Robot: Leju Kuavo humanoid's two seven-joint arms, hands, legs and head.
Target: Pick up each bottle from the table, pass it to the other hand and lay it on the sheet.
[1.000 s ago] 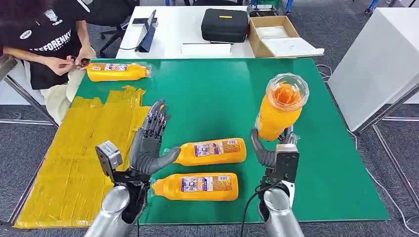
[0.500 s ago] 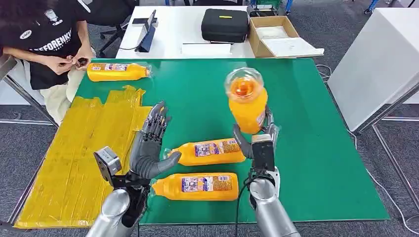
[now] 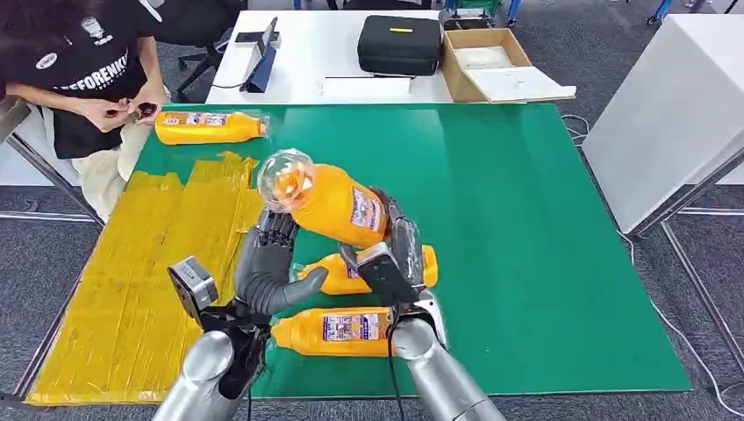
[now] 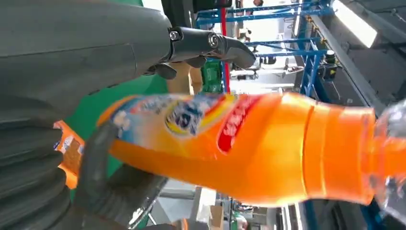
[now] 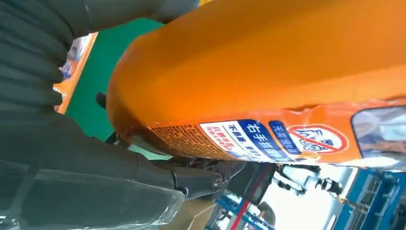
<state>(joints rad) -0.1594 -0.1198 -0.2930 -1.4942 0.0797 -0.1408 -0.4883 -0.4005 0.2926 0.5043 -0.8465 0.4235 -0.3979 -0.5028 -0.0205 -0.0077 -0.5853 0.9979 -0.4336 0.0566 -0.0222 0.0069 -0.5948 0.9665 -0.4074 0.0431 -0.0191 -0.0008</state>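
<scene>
Held bottle [image 3: 329, 203] in air above table [image 3: 526, 228], tilted, clear top toward left hand [image 3: 263, 267]. Right hand [image 3: 386, 254] grips labelled end, presenting free end for handover. Left hand released, fingers spread upright just beside bottle; contact hard to judge from head view. Left wrist view adds bottle passing between thumb and fingers, probably not clamped. Two bottles [image 3: 351, 331] lie below hands, one [image 3: 211, 128] near person [image 3: 79, 70]. Sheet [image 3: 132, 272] lies left, no bottle on it yet.

The raised bottle [image 3: 329, 203] hides the left hand's [image 3: 263, 267] fingertips.
</scene>
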